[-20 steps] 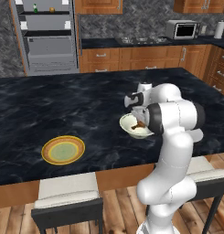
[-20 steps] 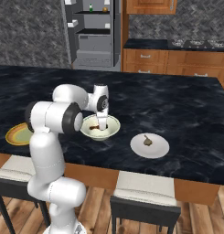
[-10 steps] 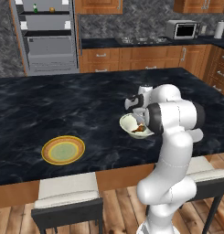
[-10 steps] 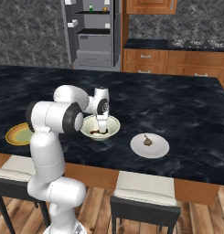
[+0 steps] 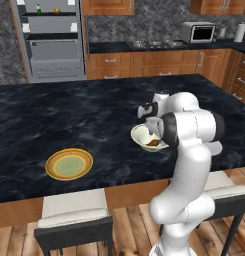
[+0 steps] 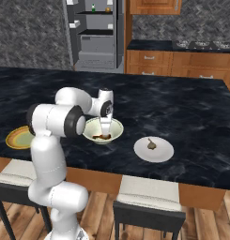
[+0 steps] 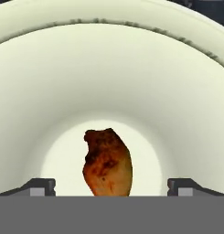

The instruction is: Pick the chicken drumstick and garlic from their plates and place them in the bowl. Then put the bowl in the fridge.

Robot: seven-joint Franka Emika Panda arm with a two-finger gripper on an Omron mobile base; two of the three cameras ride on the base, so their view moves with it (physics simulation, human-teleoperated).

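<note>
Jaws newly spread wide, chicken drumstick (image 7: 107, 162) loose in bowl (image 6: 103, 130); right base view's white plate (image 6: 154, 149) beside.

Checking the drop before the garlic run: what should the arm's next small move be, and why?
Probably lift the gripper straight up out of the bowl. Its jaws stand wide apart, and the chicken drumstick lies loose on the bowl's bottom between them, so the drop looks done. A small brownish item still sits on the white plate beside the bowl.
</note>
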